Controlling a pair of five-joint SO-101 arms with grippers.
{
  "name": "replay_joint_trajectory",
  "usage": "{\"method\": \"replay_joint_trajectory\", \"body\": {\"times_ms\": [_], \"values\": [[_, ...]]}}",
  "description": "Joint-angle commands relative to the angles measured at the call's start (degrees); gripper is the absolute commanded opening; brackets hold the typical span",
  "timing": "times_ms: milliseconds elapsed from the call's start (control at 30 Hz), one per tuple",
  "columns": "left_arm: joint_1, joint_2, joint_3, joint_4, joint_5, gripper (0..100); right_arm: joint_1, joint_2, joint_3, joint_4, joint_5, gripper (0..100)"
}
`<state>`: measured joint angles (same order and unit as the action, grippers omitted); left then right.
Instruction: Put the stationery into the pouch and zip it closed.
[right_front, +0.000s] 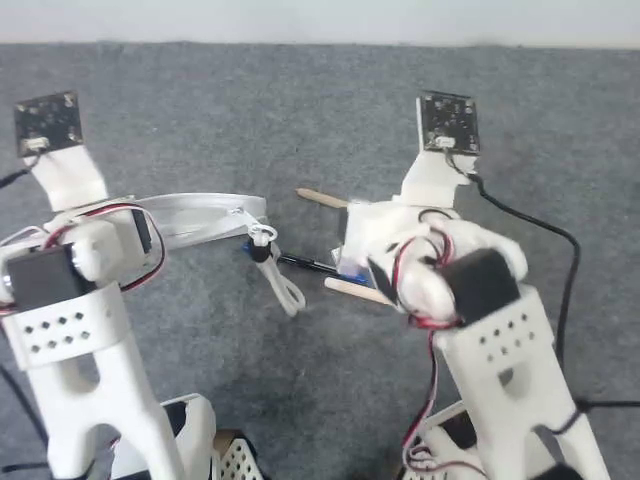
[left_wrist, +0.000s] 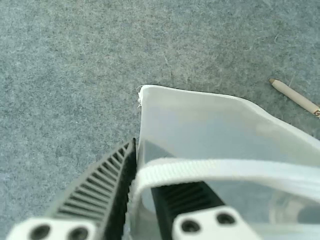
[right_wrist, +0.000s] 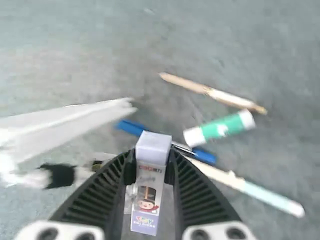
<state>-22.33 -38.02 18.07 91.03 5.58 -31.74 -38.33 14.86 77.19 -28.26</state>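
Grey felt covers the worktop (right_front: 300, 90), and the pouch (left_wrist: 210, 135) is held above it left of centre, its mouth turned toward the loose stationery. The left gripper (left_wrist: 142, 165) is clamped on the pouch's rim, one finger inside the opening and one outside. The right gripper (right_wrist: 150, 156) is closed on a white block (right_wrist: 147, 200), probably an eraser, held just short of the mouth. Beyond it lie a blue pen (right_wrist: 132, 127), a glue stick (right_wrist: 220, 129), a wooden pencil (right_wrist: 200, 89) and a pale pencil (right_wrist: 245, 186), all on the worktop outside the pouch.

The opening looks the main risk. From the right wrist view the pouch tapers to a flat wedge, so the block may strike the rim and drop outside. With only one edge pinned, a push could fold the soft wall or swing it away. A low approach might also knock the blue pen, which lies closest to the mouth.
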Motion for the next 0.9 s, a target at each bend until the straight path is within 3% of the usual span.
{"method": "replay_joint_trajectory", "body": {"times_ms": [0,467,867], "values": [[-0.1,-0.2,-3.6,0.0,0.4,1,-2.7,-3.5,-3.8,-4.2,3.0,0.6],[0.0,-0.2,-3.6,0.0,0.6,1,-9.8,-3.6,-3.8,-17.6,8.4,0.6],[4.5,-0.1,-3.2,0.2,0.5,1,-16.0,-3.6,-3.8,-25.8,14.9,0.6]]}}
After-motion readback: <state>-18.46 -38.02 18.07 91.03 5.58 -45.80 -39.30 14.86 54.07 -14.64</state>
